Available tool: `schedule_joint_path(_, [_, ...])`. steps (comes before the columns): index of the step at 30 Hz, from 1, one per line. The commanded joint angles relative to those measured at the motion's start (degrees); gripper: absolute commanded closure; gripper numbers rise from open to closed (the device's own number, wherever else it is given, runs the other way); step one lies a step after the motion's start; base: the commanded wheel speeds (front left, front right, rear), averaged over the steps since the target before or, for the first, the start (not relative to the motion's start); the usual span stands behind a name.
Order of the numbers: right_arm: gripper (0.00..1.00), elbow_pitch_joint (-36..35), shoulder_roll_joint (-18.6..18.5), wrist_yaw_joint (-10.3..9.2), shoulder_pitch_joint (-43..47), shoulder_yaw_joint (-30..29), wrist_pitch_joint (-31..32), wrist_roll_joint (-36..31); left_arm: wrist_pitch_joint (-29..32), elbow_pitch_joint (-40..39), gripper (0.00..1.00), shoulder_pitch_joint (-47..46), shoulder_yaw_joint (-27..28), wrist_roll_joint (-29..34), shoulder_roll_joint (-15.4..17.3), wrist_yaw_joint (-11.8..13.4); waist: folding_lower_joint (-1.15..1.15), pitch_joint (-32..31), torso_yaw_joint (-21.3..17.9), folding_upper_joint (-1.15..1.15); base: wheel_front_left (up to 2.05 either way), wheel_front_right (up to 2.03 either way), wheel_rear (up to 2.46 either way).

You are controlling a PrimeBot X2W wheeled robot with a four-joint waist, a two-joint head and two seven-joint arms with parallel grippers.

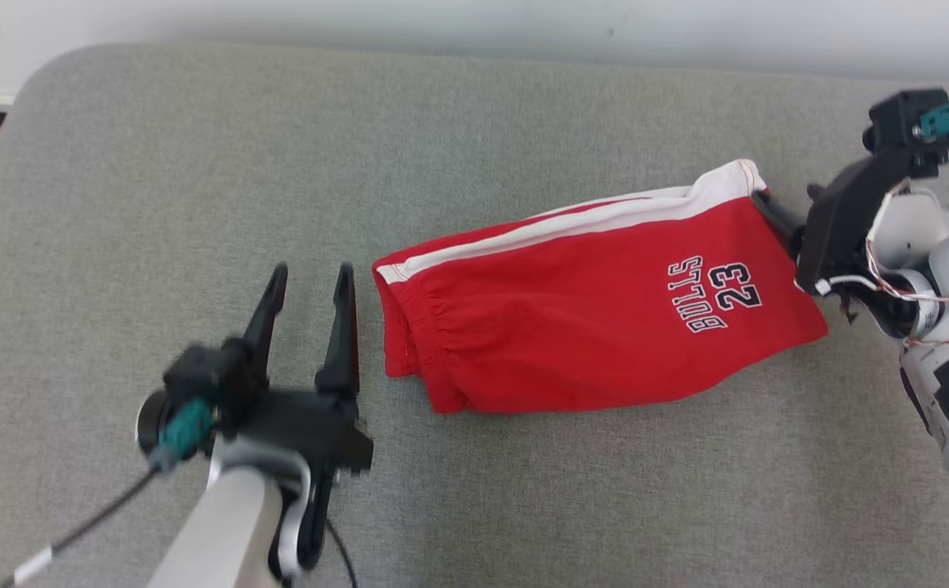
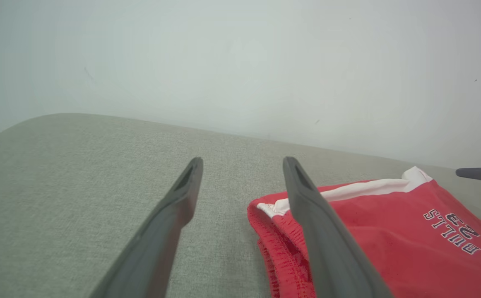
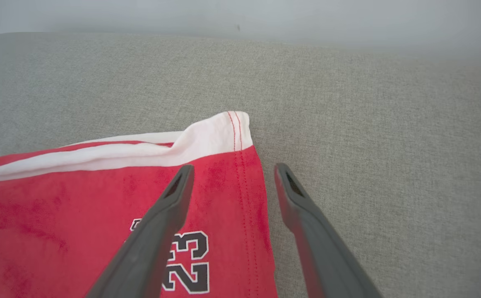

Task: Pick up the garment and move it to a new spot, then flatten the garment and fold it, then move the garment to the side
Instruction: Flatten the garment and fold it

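so, red shorts w/ a white side stripe & "bulls 23" print lie folded flat-ish on the gray cushion, right of centre in the head view. elastic waistband end points toward the left hand, which sits just beside that end, not touching it. its fingers are spread wide w/ nothing btwn them but bare cushion. leg hem end is at the right hand, also spread wide. in the right wrist view one finger is over the red cloth near the "23", the other over cushion, w/ the hem edge btwn them. can't tell if the fingers touch the cloth. pale wall runs behind the cushion.
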Motion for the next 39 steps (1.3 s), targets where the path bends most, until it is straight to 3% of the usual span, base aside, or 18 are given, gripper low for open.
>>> schedule_joint_path(1, [0.00, 0.40, -0.53, -0.15, 1.05, -0.18, 0.53, 0.63, -0.09, -1.56, 0.00, 3.01, 0.58, 1.80, 0.31, -0.39, 0.01, -1.31, 0.43, 0.00, 0.00, 0.00, 0.00])
schedule_joint_path(8, [0.00, 2.46, -1.30, -0.15, 3.64, -2.58, 0.60, 1.62, -0.12, -14.82, 0.00, 16.50, 7.23, 10.12, -1.41, -3.19, 0.01, -1.66, 1.60, 0.00, 0.00, 0.00, 0.00])
schedule_joint_path(14, [0.00, 5.28, -0.81, -0.15, 4.87, -5.66, -4.14, -0.01, -0.13, -19.46, 0.00, 23.73, 11.32, 13.42, -3.68, -5.42, 0.01, 0.10, 3.16, 0.00, 0.00, 0.00, 0.00])
schedule_joint_path(20, [0.00, 7.79, 1.47, -0.14, 6.45, -7.42, -8.62, -0.56, -0.14, -20.71, 0.00, 25.49, 13.61, 14.60, -4.66, -6.52, 0.01, 1.80, 4.47, 0.00, 0.00, 0.00, 0.00])
schedule_joint_path(30, [0.00, 10.25, 6.33, 0.07, 9.26, -4.82, -9.42, -1.10, -0.14, -21.16, 0.00, 24.14, 14.02, 13.92, -4.85, -6.76, 0.01, 3.13, 4.89, 0.00, 0.00, 0.00, 0.00])
schedule_joint_path(31, [0.07, 10.50, 7.23, 0.15, 9.76, -3.93, -8.51, -0.66, -0.14, -21.03, 0.00, 24.04, 13.70, 13.60, -4.83, -6.68, 0.01, 3.28, 4.97, 0.00, 0.00, 0.00, 0.00])
schedule_joint_path(32, [0.58, 10.52, 7.52, 0.17, 10.00, -3.50, -8.31, -0.40, -0.14, -20.96, 0.00, 23.86, 13.54, 13.47, -4.84, -6.66, 0.01, 3.34, 5.03, 0.00, 0.00, 0.00, 0.00])
schedule_joint_path(34, [1.00, 10.24, 7.65, 0.19, 10.38, -2.71, -8.13, -0.01, -0.14, -20.81, 0.00, 23.47, 13.37, 13.37, -4.84, -6.57, 0.01, 3.44, 5.04, 0.00, 0.00, 0.00, 0.00])
schedule_joint_path(39, [1.00, 9.94, 5.02, -0.16, 9.82, -3.88, -11.37, 0.23, -0.14, -20.42, 0.00, 23.32, 13.41, 13.33, -4.84, -6.26, 0.01, 2.84, 4.66, 0.00, 0.00, 0.00, 0.00])
